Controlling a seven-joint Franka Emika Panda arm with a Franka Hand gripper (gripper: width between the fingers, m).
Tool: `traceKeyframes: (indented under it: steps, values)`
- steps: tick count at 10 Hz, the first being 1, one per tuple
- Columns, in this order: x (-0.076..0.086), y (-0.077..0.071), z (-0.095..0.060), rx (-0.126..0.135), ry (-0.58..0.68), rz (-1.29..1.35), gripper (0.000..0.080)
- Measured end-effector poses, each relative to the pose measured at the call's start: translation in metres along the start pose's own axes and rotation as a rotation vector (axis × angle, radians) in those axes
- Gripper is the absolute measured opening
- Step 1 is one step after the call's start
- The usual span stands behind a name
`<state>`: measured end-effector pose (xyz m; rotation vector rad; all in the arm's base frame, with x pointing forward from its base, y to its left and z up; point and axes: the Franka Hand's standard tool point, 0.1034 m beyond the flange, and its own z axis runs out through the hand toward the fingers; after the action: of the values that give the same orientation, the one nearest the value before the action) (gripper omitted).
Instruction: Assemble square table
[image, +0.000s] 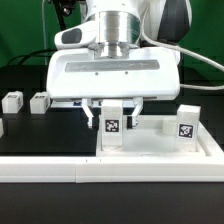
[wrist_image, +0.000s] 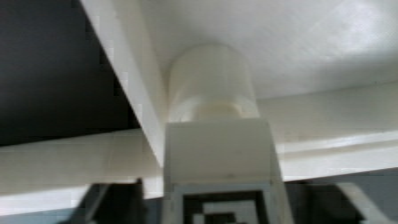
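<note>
Square table slab (image: 160, 150) lies on the black tabletop (image: 40, 135), with two tagged legs upright on it. The end effector (image: 113, 113) straddles the nearer leg (image: 113, 128), fingers apart and apparently not clamping it. The corner leg (image: 187, 120) stands at the exterior view's right. Two loose legs (image: 40, 101) sit at its left. This leg seems placed. The next move probably calls for lifting straight up, then fetching a loose leg.

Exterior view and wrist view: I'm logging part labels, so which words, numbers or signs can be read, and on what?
No words, brands or numbers are readable in either view.
On the middle leg: a black-and-white square marker pattern, no letters.
On the right leg: the same kind of pattern, no letters.
On the two left legs: dark marks, too small to read.
In the wrist view: the tag is blurred and cut off.
</note>
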<state>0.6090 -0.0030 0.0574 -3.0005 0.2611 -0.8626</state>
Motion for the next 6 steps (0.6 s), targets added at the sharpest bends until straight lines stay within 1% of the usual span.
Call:
traceKeyframes:
  steps: [1, 2, 3, 6]
  values:
    - [0.0000, 0.0000, 0.0000, 0.000, 0.000, 0.000, 0.0574]
    - [0.0000, 0.0000, 0.0000, 0.000, 0.000, -0.001, 0.0574]
    - [0.0000, 0.0000, 0.0000, 0.000, 0.000, -0.001, 0.0636]
    - [-0.0001, 0.0000, 0.0000, 0.000, 0.000, -0.004, 0.0649]
